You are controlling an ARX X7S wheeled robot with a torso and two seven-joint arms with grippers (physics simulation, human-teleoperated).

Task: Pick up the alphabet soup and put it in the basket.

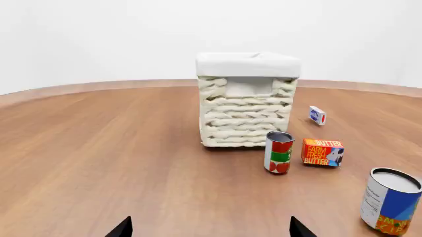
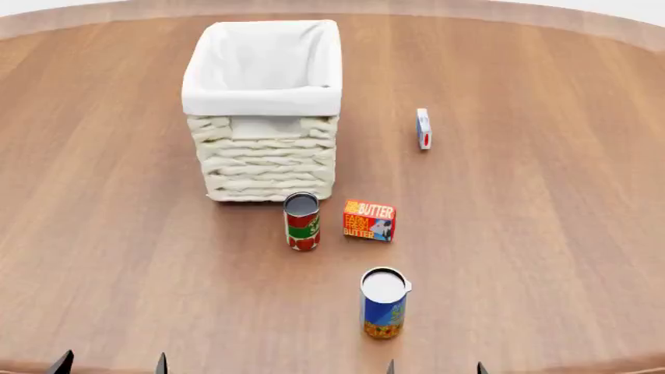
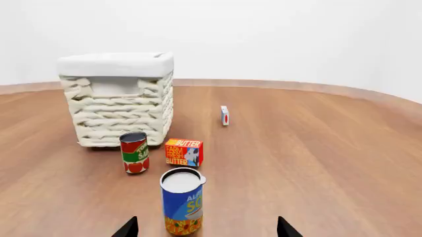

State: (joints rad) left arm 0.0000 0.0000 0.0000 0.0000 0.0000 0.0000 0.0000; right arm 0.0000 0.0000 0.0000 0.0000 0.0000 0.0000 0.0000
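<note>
Both grippers cut off by frame edges, only dark fingertips visible. Alphabet soup clipped at left wrist view's edge. Small white box label too tiny to read.

Round wooden table, plain white wall — even light

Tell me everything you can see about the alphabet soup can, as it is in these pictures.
The alphabet soup is a small cylindrical can with a flat white lid that has a small tab at its rim, a blue label and a yellow-orange band at the bottom. It stands upright on the wooden table, apart from everything else, nearer the robot than the butter box and the red-and-green can. Nothing touches it; no gripper holds it.
</note>
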